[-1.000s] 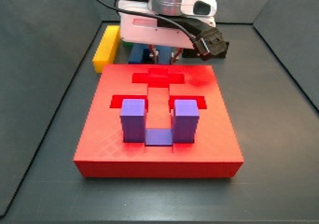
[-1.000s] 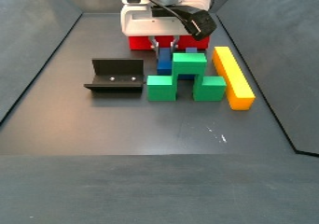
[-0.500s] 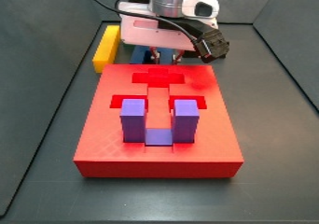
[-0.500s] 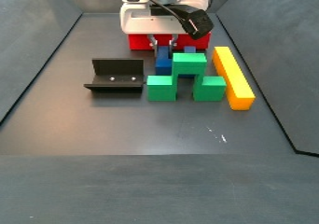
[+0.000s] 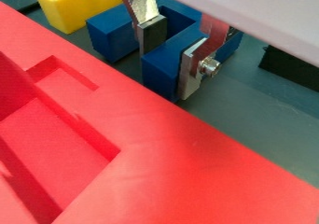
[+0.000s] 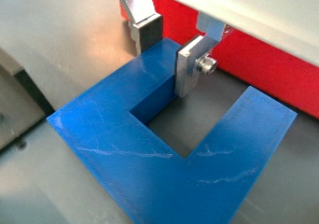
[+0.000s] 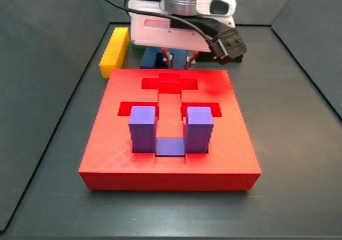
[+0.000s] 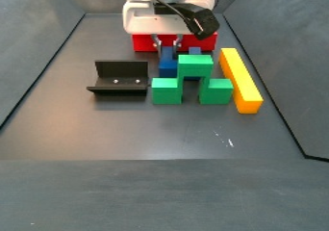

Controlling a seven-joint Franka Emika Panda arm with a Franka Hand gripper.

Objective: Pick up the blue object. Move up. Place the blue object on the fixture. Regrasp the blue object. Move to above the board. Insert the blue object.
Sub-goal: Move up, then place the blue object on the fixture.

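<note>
The gripper [image 6: 169, 43] is low at the far end of the floor, just beside the board [image 7: 168, 134], with its two silver fingers [image 6: 193, 63] straddling one prong of the blue object [image 6: 174, 148]. In both wrist views the plates stand on either side of that prong — near or touching its faces, though whether they are pressing cannot be told, so the jaws are narrowly apart rather than wide and no lift is evident. The blue object lies on the dark floor between the board's edge and the green stepped block [image 8: 193, 77], only a sliver of it showing in a side view [image 8: 168, 60] beneath the arm. It looks like a solid, rigid plastic piece: probably light, stiff enough to take a firm squeeze without yielding, and smooth-faced with faint scuffs, so it may slip or pivot if pinched off-centre. Holding one prong across its flat parallel sides seems sensible — the pads get full contact there. The fixture [image 8: 118, 79] stands close by, beside the green stepped block, and the purple U-shaped block [image 7: 168, 129] sits on the board.
</note>
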